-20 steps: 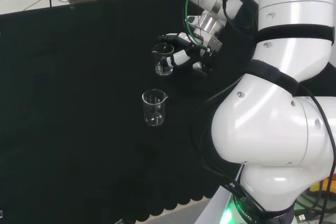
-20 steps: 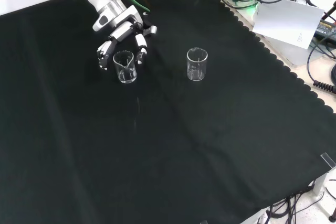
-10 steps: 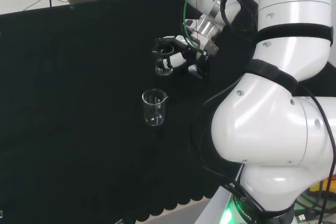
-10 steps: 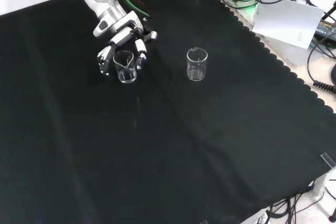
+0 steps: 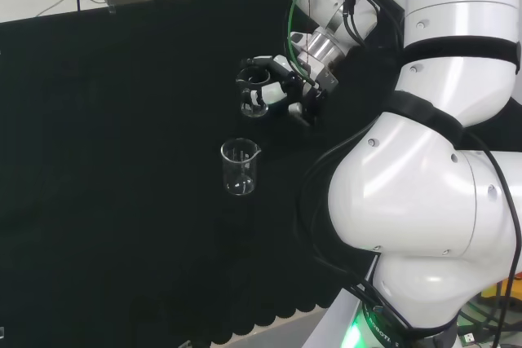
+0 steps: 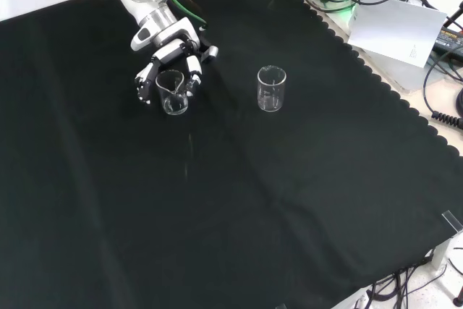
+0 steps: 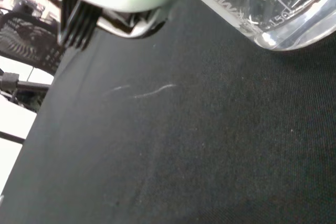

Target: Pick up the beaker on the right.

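Your hand (image 6: 172, 54) curls its fingers around the far beaker (image 6: 172, 92), apparently gripping it; the lift remains, while the second beaker (image 6: 271, 89) stands untouched on the cloth (image 6: 253, 200).

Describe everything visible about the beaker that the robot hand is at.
The beaker is small, clear glass, with a pouring lip and printed graduation marks. It looks empty and appears upright on the black cloth. The robot hand has its fingers curled round it from behind and both sides in the front view. A second beaker stands apart to its right there.
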